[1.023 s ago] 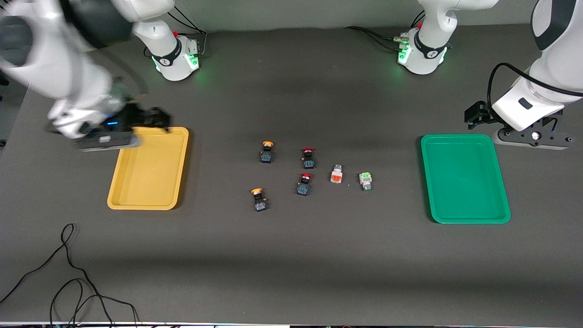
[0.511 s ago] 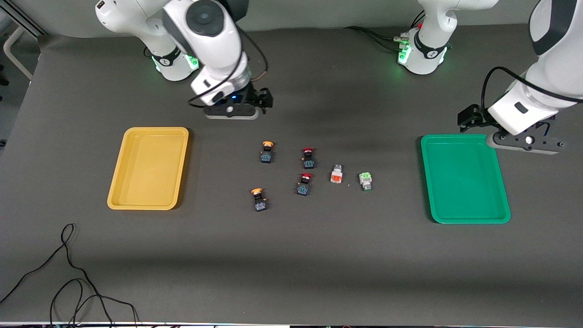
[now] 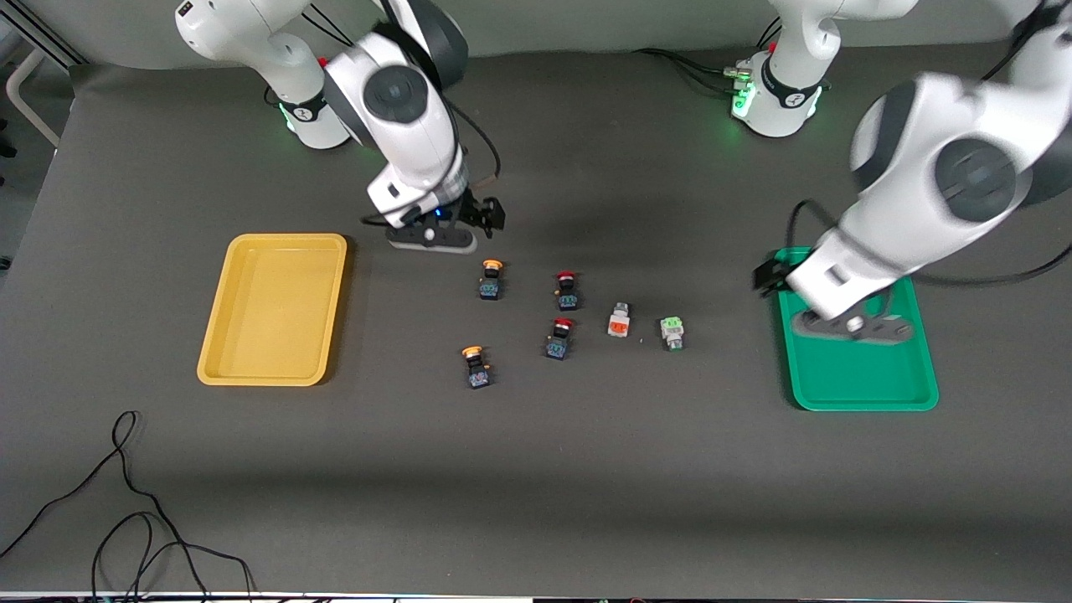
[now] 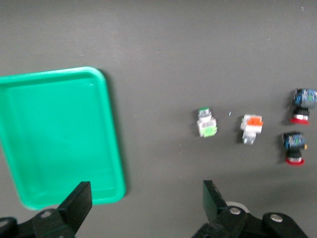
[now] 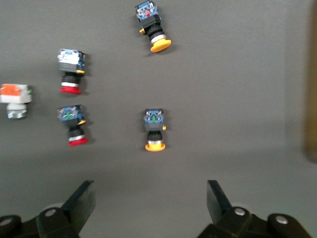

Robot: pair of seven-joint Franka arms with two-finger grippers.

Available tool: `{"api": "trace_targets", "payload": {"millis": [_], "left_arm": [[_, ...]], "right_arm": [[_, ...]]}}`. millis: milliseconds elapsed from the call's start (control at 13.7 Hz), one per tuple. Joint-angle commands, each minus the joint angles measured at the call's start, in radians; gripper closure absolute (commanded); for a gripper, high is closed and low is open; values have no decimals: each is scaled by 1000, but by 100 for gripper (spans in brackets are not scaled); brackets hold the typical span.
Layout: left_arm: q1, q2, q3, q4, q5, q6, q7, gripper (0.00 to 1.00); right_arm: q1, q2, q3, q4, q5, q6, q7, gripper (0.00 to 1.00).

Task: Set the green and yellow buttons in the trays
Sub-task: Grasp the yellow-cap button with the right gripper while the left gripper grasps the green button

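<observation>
While our right gripper [image 3: 431, 239] hovers wide open and empty above a yellow button [image 3: 491, 280] mid-table, our left gripper [image 3: 850, 328], equally spread, hangs over the green tray [image 3: 863, 389].

The left gripper [image 4: 143, 210] hangs over the dark worktop [image 4: 198, 49] with its two fingers [image 4: 77, 206] spread wide apart and nothing between them, one finger over the corner rim of the green tray [image 4: 106, 124], which lies flat and holds nothing. Apart from the tray lies the white-bodied button with a light green face [image 4: 206, 122], and just beside it a white-bodied button with an orange face [image 4: 251, 128]. Further from the tray lie two dark-bodied buttons with red caps [image 4: 302, 105], one beside the other and not touching; every button lies on its side on the worktop.
</observation>
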Motion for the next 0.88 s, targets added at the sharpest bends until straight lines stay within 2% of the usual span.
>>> {"api": "trace_targets", "payload": {"millis": [0, 365, 731, 804], "left_arm": [[-51, 111, 9, 24, 2, 94, -98, 0], [-74, 274, 8, 0, -13, 259, -156, 0], [-91, 352, 6, -63, -15, 372, -187, 1], [-92, 360, 6, -77, -16, 379, -189, 1]], "right_arm": [[2, 123, 2, 6, -2, 105, 21, 0], [27, 241, 2, -98, -2, 360, 21, 0], [44, 318, 2, -103, -2, 430, 35, 0], [42, 319, 2, -103, -2, 430, 35, 6]]}}
